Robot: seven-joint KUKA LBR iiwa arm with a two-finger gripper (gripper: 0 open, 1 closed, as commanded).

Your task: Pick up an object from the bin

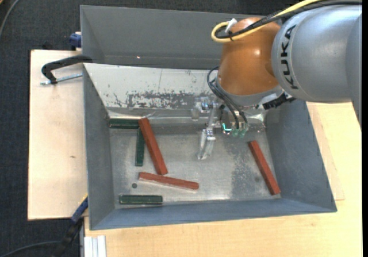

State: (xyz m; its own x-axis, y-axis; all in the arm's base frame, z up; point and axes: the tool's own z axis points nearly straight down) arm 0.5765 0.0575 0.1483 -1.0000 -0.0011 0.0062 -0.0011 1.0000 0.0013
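Note:
My gripper [203, 154] hangs low over the bare floor in the middle of the bin, with nothing seen in it. A red stick [264, 167] lies slanted to its right, against the bin's right wall. A second red stick [168, 181] lies almost flat to the lower left of the gripper. A third red stick [153, 146] lies diagonally further left. None of them touches the gripper.
A dark green stick [139, 149] lies upright in the picture beside the diagonal red one. Another green stick [124, 125] rests along the back left, and a third [141, 199] by the front wall. The arm's orange cover overhangs the bin's back right.

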